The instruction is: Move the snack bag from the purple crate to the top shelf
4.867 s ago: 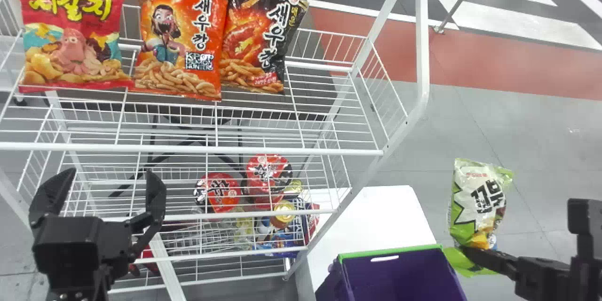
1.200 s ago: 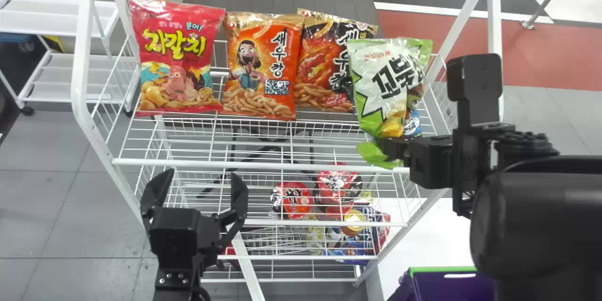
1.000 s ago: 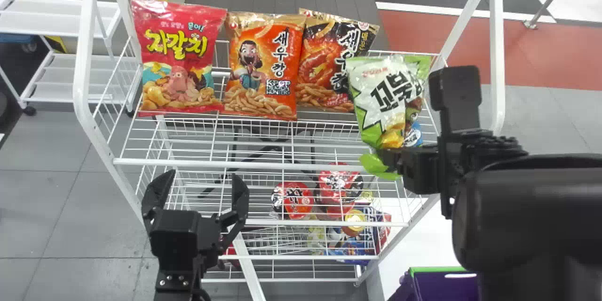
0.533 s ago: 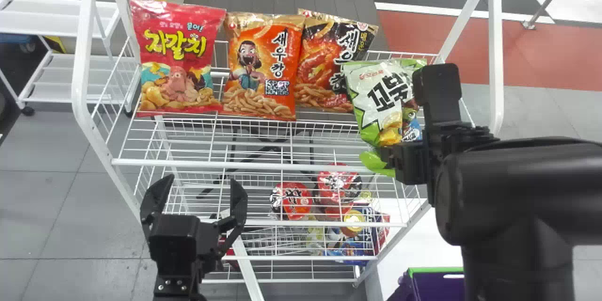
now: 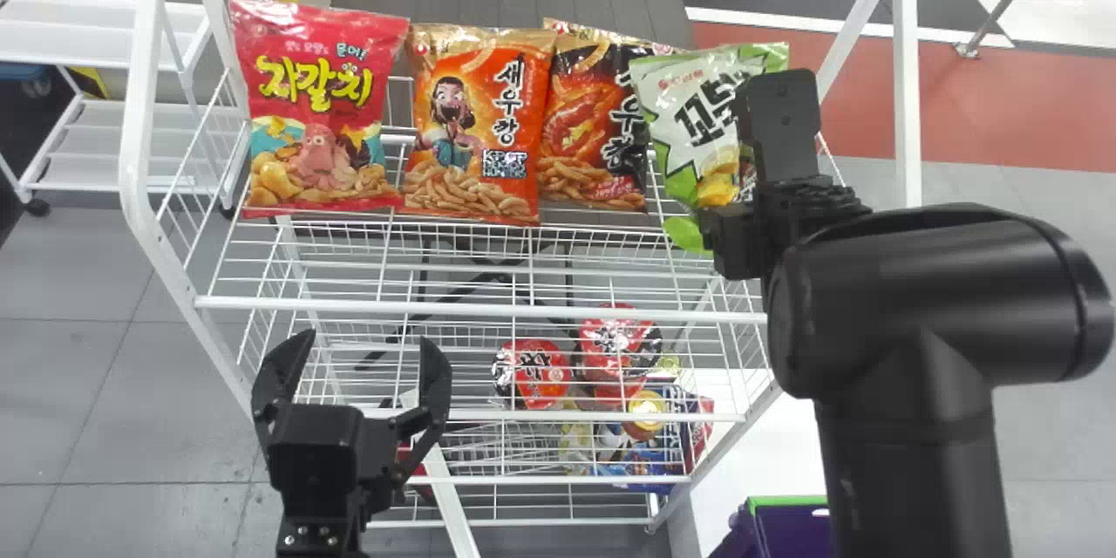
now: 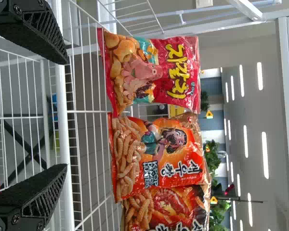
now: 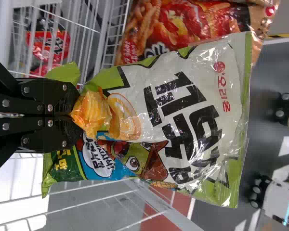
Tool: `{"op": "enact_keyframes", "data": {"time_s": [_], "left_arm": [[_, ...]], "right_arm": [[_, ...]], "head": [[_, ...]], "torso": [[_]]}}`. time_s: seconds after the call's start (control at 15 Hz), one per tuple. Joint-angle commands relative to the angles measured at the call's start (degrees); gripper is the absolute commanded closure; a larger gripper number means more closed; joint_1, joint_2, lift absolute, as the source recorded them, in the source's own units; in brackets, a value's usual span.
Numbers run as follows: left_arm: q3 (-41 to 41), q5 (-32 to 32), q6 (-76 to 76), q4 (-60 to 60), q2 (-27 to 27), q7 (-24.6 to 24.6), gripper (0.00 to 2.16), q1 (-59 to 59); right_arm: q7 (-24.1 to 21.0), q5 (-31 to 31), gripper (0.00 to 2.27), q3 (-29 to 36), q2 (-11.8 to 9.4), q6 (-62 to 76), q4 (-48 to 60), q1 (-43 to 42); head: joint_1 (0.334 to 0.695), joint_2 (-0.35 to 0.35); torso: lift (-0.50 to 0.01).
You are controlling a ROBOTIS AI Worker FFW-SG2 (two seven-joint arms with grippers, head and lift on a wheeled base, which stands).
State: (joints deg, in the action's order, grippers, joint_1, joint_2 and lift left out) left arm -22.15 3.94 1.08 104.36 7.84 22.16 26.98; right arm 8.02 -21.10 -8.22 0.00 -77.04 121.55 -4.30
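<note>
The right gripper (image 5: 717, 231) grasps the green-and-white snack bag (image 5: 697, 118) by its bottom part, the two fingers pressed together on it. The bag is upright at the right end of the top shelf (image 5: 488, 310), partly in front of a black-and-orange bag (image 5: 580, 126); whether it touches the shelf is unclear. Farther left stand an orange bag (image 5: 475, 126) and a red bag (image 5: 318, 105). The left gripper (image 5: 364, 349) is released, its fingers spread, at the near left of the rack. The purple crate (image 5: 792, 534) is at the near right.
</note>
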Motion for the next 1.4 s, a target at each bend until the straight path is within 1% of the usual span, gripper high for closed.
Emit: {"op": "enact_keyframes", "data": {"time_s": [0.0,0.2,0.47,0.67,0.87,1.13,1.33], "left_arm": [[0.0,-0.07,0.01,-0.29,0.07,0.08,0.03,-0.09],[0.0,-0.07,0.19,-0.38,0.07,0.08,0.03,-0.09],[0.0,-0.07,1.24,-0.73,0.07,0.08,0.03,-0.18],[0.09,0.01,2.3,-1.08,0.16,0.08,0.03,-0.18],[0.26,-0.07,3.35,-1.35,0.16,0.17,0.03,-0.18],[0.26,-0.07,3.35,-1.52,0.16,-0.01,0.03,-0.35],[0.09,0.01,3.35,-1.88,0.07,-0.18,0.03,-0.7]], "right_arm": [[-2.31,2.21,1.85,0.84,0.05,5.88,-3.43,-1.06],[-6.0,4.76,1.85,1.54,0.05,11.51,-7.56,-1.94],[-9.78,7.66,1.85,1.54,0.05,17.31,-13.27,-2.91],[-11.27,9.5,1.85,1.63,0.05,21.35,-16.79,-3.7],[-13.47,10.82,1.85,1.63,0.05,24.69,-20.48,-4.75],[-17.07,11.96,1.85,1.63,0.05,27.5,-22.59,-4.75],[-17.34,12.49,1.85,2.07,0.05,30.84,-22.68,-3.7]], "head": [[0.695,-0.145],[0.695,-0.146],[0.695,-0.143],[0.695,-0.137],[0.695,-0.13],[0.695,-0.129],[0.695,-0.132]], "torso": [[0.0],[0.0],[0.0],[0.0],[0.0],[0.0],[0.0]]}}
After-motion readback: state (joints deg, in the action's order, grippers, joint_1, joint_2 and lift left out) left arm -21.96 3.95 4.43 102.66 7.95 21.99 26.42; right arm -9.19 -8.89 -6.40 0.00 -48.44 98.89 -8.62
